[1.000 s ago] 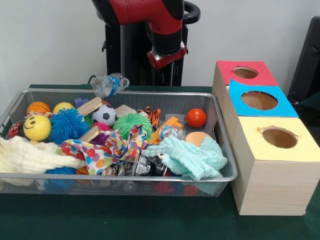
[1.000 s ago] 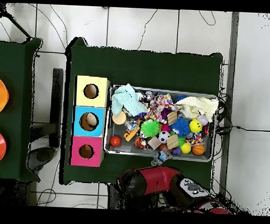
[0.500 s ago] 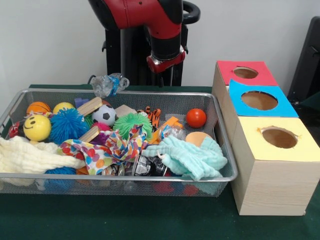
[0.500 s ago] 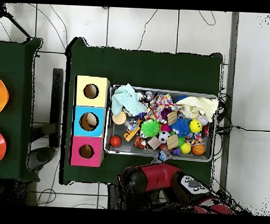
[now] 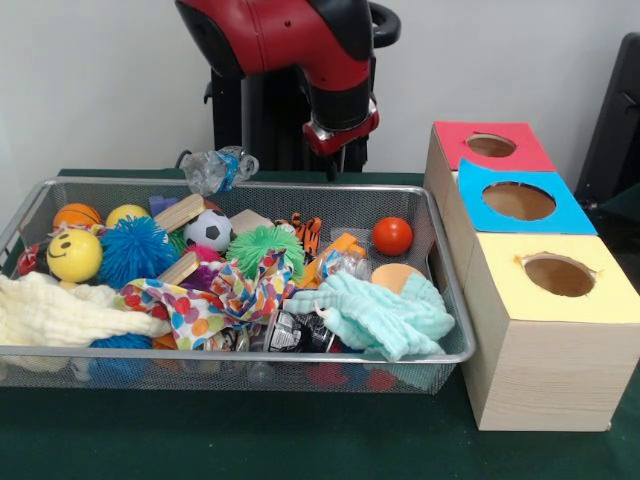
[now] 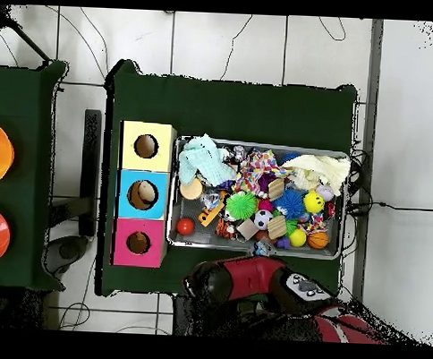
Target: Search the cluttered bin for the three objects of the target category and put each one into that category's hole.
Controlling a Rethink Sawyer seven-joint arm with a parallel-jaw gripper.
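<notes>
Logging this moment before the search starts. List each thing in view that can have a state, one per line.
End effector: raised behind the bin's far rim, holding nothing visible; open or shut cannot be told.
Wire bin: full of clutter.
Mint cloth: crumpled, at the bin's end next to the boxes.
Red ball: lying free in the bin.
Red hole, blue hole, yellow hole: uncovered.

The red and black arm (image 5: 300, 45) hangs down from above, its end effector (image 5: 340, 150) too indistinct to judge.

Front camera low, close, facing bin (image 5: 440, 262); overhead high, straight down; both share bin.
</notes>
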